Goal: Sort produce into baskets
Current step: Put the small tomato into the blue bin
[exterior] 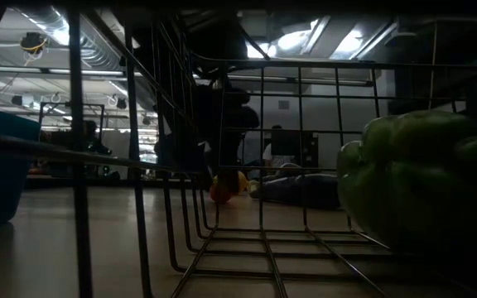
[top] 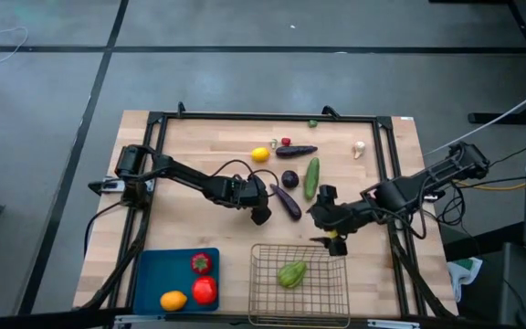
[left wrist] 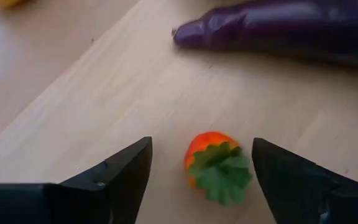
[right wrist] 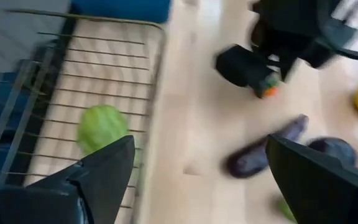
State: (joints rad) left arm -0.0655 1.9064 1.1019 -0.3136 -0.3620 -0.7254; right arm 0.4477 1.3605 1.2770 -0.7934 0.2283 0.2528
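A small orange-red fruit with a green leafy top lies on the wooden table. My left gripper stands open over it, slanting down, one finger on either side; whether the fingers touch it I cannot tell. A long purple eggplant lies just beyond. My right gripper hangs open with nothing between its fingers, above the table beside the wire basket, which holds a green pepper. The blue tray holds a red pepper, an orange and a red tomato.
Farther back lie a lemon, a small red fruit, a second eggplant, a round purple one, a cucumber and garlic. A black frame rims the table.
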